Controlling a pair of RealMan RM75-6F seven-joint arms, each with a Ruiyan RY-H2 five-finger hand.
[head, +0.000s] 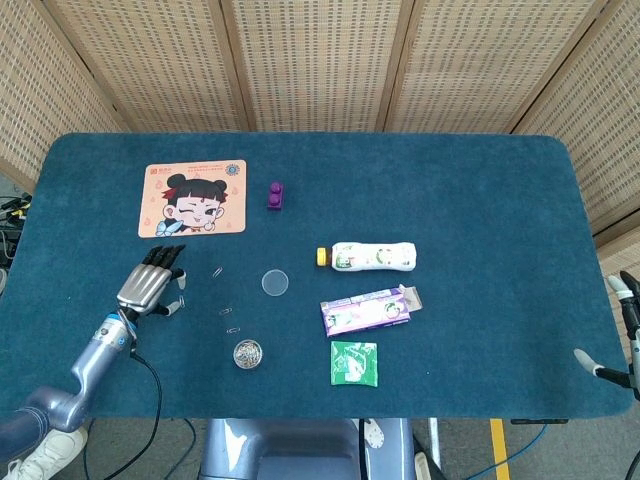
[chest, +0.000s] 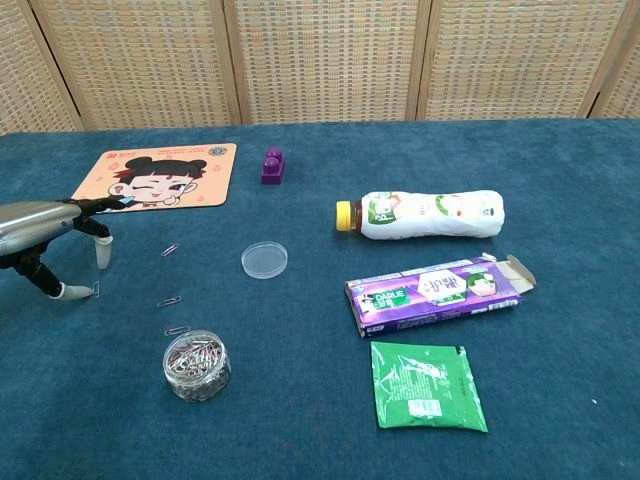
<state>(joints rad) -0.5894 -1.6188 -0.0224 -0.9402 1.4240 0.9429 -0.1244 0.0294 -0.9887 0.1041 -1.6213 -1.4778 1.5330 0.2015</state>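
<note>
My left hand (head: 150, 288) hovers low over the blue table at the front left, palm down, fingers spread, holding nothing. In the chest view the same hand (chest: 50, 235) has its thumb tip right beside a loose paper clip (chest: 95, 290); I cannot tell whether they touch. More loose clips (chest: 168, 301) lie to its right, near a small clear jar of paper clips (chest: 196, 365). Of my right hand (head: 618, 325) only pale fingertips show, spread at the table's right edge, with nothing in them.
A cartoon mouse pad (head: 192, 198) lies beyond the left hand. A purple block (head: 275, 196), a clear round dish (head: 275, 282), a lying bottle (head: 372, 256), an opened purple box (head: 366, 310) and a green sachet (head: 354, 362) occupy the middle.
</note>
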